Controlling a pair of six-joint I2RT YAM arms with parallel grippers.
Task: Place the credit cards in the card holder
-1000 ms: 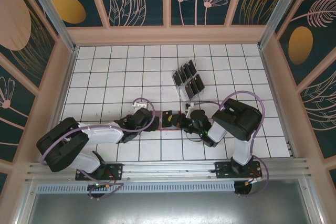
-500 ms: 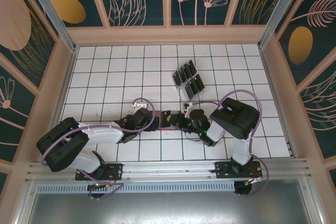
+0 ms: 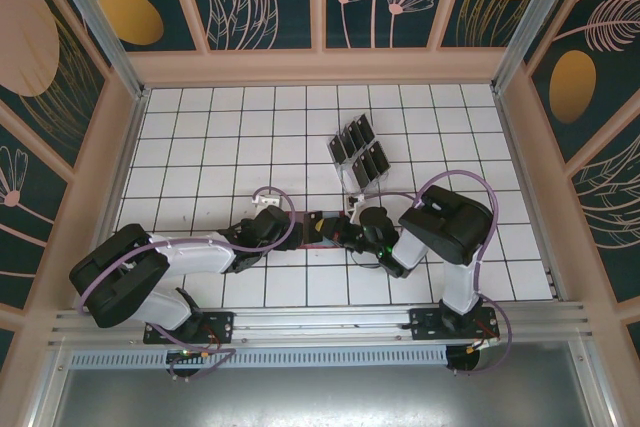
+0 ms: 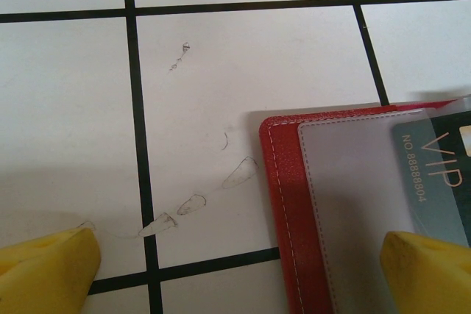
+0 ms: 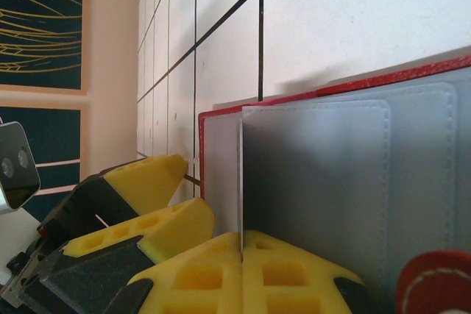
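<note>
Red square fold-open wallet [image 4: 283, 204] lies opened flat on white gridded desk [image 4: 66, 108]. Left hand [image 4: 239, 273] released, fingers spread astride wallet's corner. Right hand [image 5: 241, 255] clenched on thin dark glossy card [image 4: 434, 174], positioned over wallet's grey pocket.

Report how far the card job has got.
Done: the card holder lies open on the table. In hand: the left gripper straddles its corner, open, while the right gripper is shut on a thin edge, apparently the VIP card at the clear pocket; it is not visibly seated. Left: the other black cards stand in the clear rack.
</note>
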